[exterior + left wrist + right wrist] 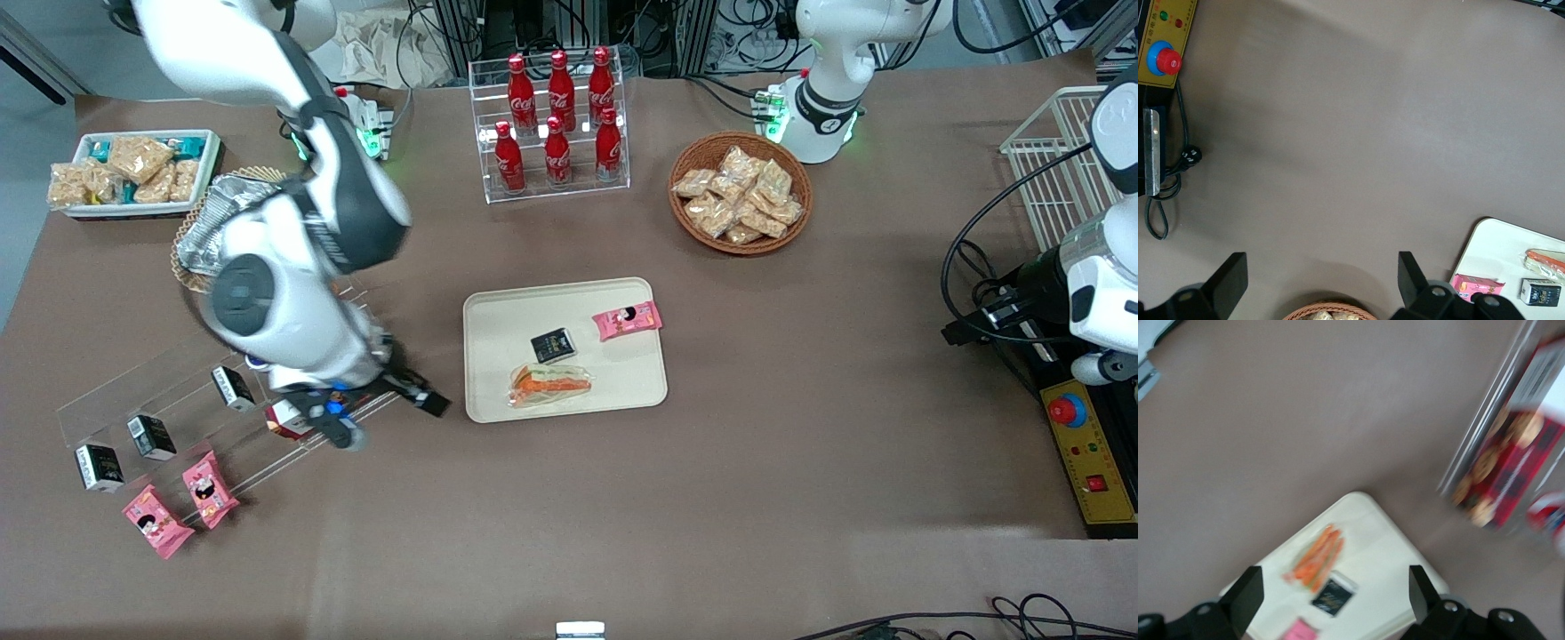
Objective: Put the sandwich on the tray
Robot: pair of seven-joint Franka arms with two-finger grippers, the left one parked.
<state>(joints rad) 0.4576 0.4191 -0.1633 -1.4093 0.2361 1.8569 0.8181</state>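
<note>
We see the sandwich [549, 385] lying flat on the tray [498, 311], near the tray's edge closest to the front camera, its long axis running along that edge. A small black box [553, 345] sits just beside it, farther from the camera, and a pink packet [628, 320] lies farther still toward the parked arm's end of the table. Our gripper [1331, 600] hangs off the tray toward the working arm's end, over the clear rack [178, 409], with the jaws apart and empty. We judge the placing done; the sandwich lies sideways from the jaws, well apart.
</note>
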